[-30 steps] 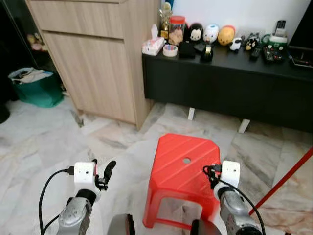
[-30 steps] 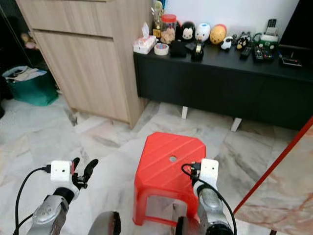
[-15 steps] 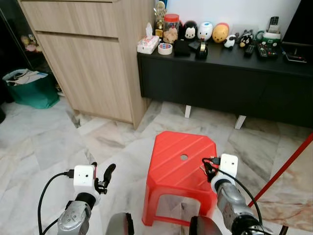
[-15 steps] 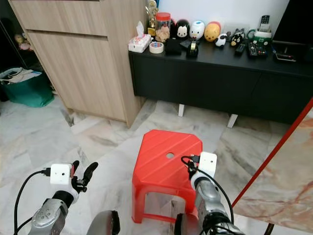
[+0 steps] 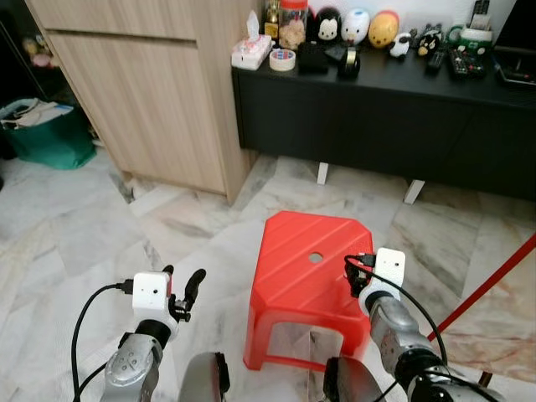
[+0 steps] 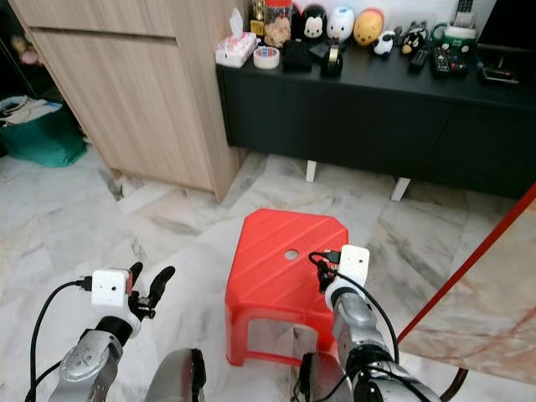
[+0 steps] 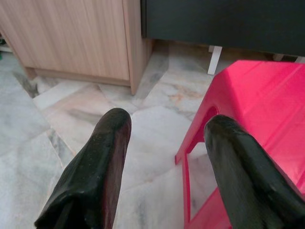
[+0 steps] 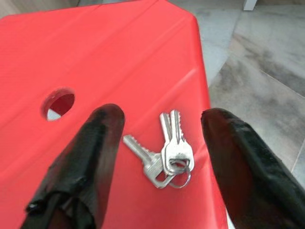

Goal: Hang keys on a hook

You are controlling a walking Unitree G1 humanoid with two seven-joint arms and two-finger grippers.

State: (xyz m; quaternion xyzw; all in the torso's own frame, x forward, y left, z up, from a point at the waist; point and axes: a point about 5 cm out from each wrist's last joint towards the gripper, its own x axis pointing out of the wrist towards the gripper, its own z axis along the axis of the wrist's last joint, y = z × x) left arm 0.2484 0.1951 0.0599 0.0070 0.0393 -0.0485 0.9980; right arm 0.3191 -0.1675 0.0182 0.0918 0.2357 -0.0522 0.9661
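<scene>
Right wrist view: open right tool (image 8: pixel 162 129) above keys (image 8: pixel 164 155).

Red plastic stool (image 5: pixel 314 268) on marble floor (image 5: pixel 75 243); wooden cabinet (image 5: pixel 151 92) beside black low sideboard (image 5: pixel 377 109); toys (image 5: pixel 368 25), tape roll (image 5: pixel 282 59), tissue box (image 5: pixel 249 52) on top; green bag (image 5: pixel 46 134) far left.

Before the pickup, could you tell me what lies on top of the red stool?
A bunch of silver keys lies on the red stool, between the open right gripper fingers. Its far side is hidden.
</scene>
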